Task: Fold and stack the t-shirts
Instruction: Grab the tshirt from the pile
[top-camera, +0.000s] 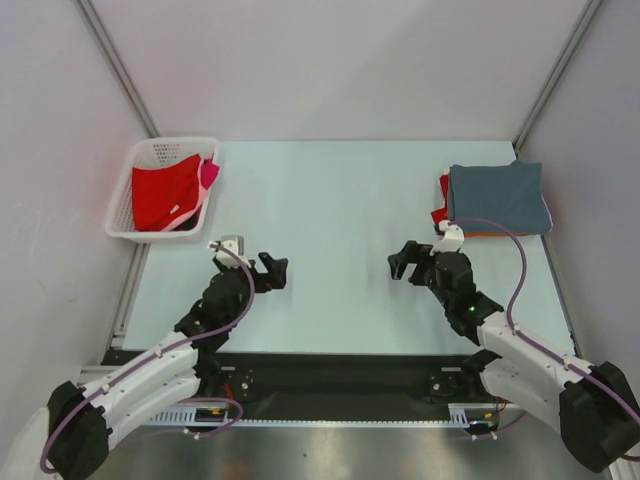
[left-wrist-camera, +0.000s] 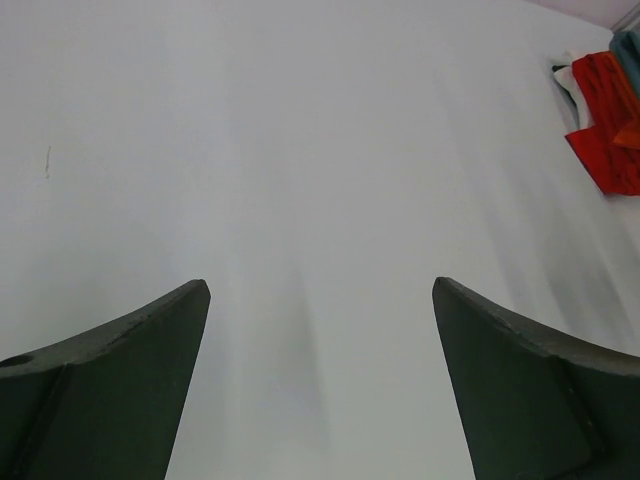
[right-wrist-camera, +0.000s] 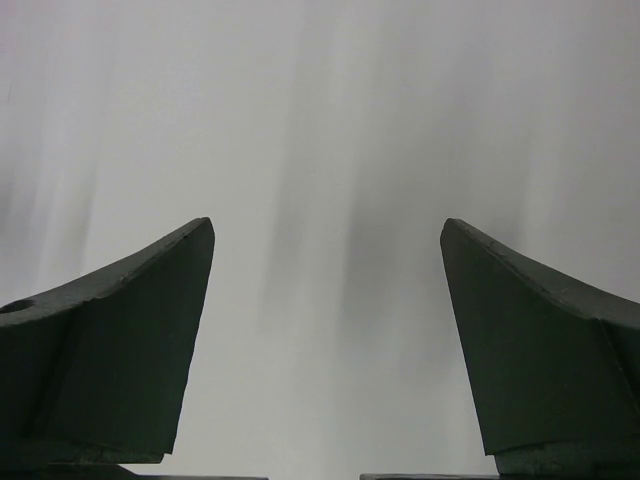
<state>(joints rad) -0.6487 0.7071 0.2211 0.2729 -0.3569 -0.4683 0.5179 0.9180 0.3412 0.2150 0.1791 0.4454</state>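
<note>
A folded grey-blue t-shirt (top-camera: 498, 197) lies on top of a stack at the table's far right, with red (top-camera: 441, 212) and orange cloth showing under it. The stack's red edge also shows in the left wrist view (left-wrist-camera: 605, 125). A bright red t-shirt (top-camera: 163, 197) and a bit of pink cloth (top-camera: 209, 174) lie crumpled in the white lattice basket (top-camera: 130, 185) at the far left. My left gripper (top-camera: 274, 271) is open and empty over the bare table, near left. My right gripper (top-camera: 403, 262) is open and empty, near right, in front of the stack.
The pale table top (top-camera: 330, 220) stretches between the basket and the stack. White walls with metal posts (top-camera: 120, 70) close in the back and sides. A black rail (top-camera: 340, 380) runs along the near edge by the arm bases.
</note>
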